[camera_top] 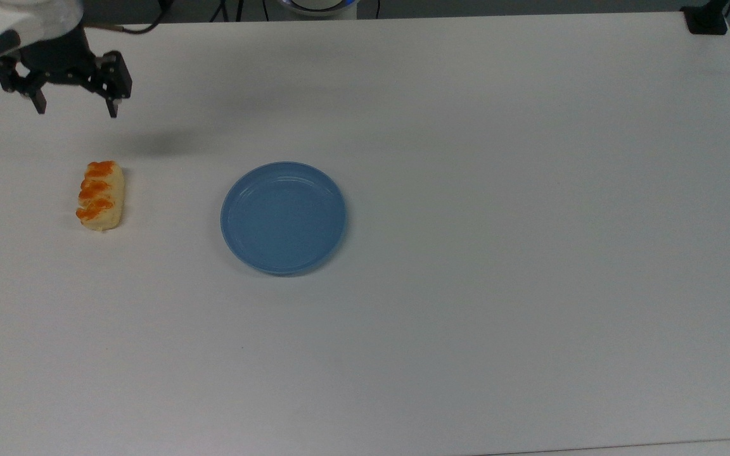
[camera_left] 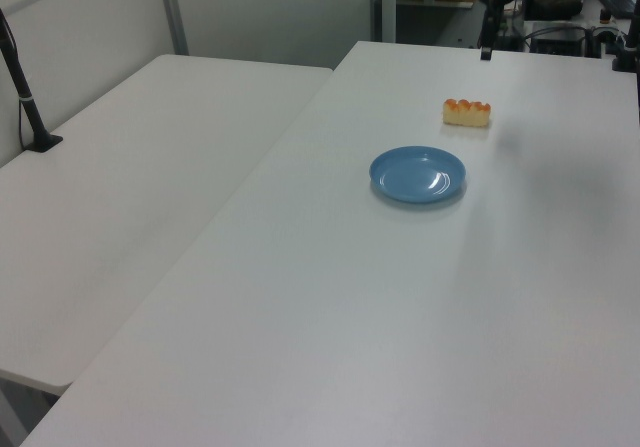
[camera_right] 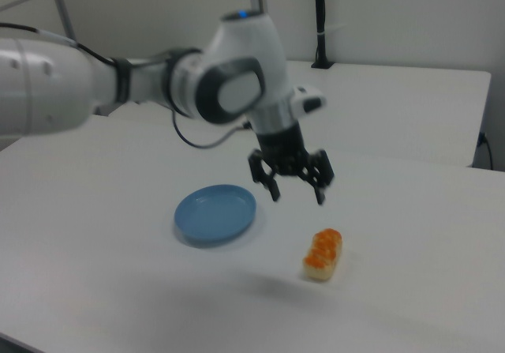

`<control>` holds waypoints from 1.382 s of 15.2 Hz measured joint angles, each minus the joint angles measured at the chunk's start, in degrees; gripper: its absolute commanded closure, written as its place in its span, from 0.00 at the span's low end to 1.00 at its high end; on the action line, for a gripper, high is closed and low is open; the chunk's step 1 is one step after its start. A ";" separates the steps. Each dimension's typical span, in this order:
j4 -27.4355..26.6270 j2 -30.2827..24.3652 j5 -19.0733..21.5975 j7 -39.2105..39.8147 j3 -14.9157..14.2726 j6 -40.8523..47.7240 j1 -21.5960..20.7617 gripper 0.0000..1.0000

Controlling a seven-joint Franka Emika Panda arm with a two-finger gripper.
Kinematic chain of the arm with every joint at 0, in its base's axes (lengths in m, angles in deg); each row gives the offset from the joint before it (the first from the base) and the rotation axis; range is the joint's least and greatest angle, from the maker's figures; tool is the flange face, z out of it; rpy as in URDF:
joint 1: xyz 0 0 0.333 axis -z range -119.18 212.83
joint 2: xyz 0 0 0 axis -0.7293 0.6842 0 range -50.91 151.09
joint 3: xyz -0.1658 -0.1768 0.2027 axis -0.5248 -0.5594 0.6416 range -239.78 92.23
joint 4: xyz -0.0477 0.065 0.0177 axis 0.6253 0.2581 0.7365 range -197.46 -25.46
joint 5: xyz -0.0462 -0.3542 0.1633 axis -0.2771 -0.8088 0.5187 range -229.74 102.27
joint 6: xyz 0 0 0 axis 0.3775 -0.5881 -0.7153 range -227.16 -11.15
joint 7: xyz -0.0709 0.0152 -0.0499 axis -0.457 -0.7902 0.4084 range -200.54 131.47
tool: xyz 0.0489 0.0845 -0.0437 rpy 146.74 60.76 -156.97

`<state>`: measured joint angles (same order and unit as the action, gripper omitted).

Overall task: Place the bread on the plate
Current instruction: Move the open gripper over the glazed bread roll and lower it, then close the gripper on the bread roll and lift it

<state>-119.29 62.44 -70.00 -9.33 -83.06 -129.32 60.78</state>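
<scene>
Overhead, spread jaws (camera_top: pixel 76 111) above bread (camera_top: pixel 101 196).

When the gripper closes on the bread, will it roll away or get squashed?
The bread lies flat on its long side on the table, so rolling seems unlikely. It looks soft, so the open gripper may dent it. Probably light for its size.

White rounded arm (camera_right: pixel 118 80) with grey joints; black cable; black two-fingered claw (camera_right: pixel 297 193).

Plate (camera_top: pixel 283 218) smooth, glossy, probably plastic; bread (camera_top: pixel 100 195) glazed on top; table (camera_top: pixel 498 190) matt white.
</scene>
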 measured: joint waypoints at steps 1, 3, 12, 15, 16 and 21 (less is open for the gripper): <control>-0.22 1.90 0.89 0.00 0.00 -2.50 0.68 0.00; -0.46 5.26 2.79 0.00 0.01 -6.48 1.79 0.00; -0.63 13.71 16.29 0.01 0.37 -16.46 3.15 0.07; -0.73 14.21 13.19 0.34 0.39 -16.46 3.05 0.30; -0.98 14.25 11.96 0.34 0.39 -16.46 3.05 0.45; -1.71 14.15 10.84 0.40 0.54 -16.46 3.01 0.62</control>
<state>-121.00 76.59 -59.16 -8.92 -82.52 -145.79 63.79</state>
